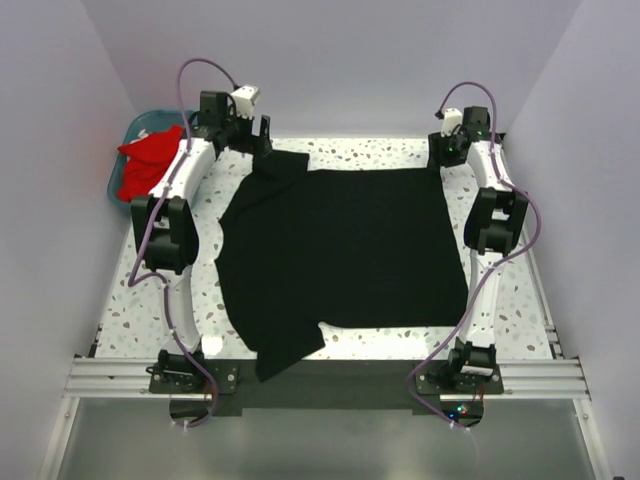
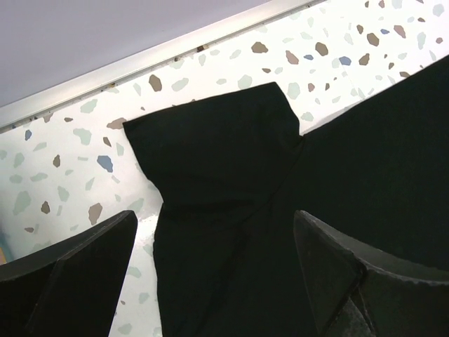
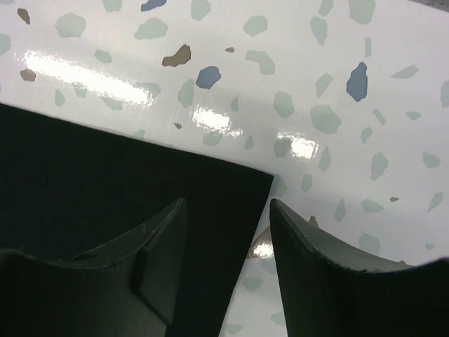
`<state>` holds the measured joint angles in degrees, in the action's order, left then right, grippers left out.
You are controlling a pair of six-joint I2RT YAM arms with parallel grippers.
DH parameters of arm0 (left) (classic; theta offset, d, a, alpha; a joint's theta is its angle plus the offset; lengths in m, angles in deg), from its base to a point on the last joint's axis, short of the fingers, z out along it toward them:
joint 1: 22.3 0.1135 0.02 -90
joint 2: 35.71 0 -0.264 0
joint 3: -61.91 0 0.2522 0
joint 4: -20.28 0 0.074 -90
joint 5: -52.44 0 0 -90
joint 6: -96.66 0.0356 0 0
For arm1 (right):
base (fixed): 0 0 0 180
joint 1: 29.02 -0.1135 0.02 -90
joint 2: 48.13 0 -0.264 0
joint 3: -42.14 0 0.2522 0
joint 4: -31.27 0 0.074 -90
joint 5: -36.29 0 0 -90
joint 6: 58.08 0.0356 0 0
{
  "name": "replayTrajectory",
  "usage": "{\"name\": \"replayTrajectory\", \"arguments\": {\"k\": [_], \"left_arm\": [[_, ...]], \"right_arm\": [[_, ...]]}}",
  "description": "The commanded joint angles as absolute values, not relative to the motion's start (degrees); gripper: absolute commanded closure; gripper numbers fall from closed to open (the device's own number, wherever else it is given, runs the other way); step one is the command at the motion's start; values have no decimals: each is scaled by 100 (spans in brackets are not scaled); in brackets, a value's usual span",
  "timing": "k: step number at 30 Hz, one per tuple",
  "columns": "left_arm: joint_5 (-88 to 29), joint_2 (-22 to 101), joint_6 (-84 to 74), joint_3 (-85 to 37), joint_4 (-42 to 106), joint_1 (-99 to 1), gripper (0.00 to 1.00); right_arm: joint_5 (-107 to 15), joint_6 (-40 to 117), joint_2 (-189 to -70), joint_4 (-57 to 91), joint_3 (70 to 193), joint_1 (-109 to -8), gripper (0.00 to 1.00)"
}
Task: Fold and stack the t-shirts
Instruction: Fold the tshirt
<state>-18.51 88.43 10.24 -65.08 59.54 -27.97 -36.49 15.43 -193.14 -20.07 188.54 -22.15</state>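
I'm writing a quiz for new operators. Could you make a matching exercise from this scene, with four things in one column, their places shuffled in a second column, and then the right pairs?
Things:
1. black shirt
2. red shirts
3. left fingers
4. right fingers

Places:
A. in the basket
B. over the black shirt's far right corner
C. spread on the table
D. over the black shirt's far sleeve

Pairs: 1-C, 2-A, 3-D, 4-B
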Motion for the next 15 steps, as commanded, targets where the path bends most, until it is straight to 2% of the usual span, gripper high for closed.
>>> {"name": "replayTrajectory", "arguments": {"k": [1, 15], "left_arm": [[-1867, 8953, 921, -6567, 5610, -2731, 2], [-1972, 9138, 939, -6514, 5654, -2722, 2]], "right_arm": [[-3823, 1689, -19341, -1501, 19020, -2243, 47], [-3912, 1601, -19807, -1246, 19046, -2243, 50]]}}
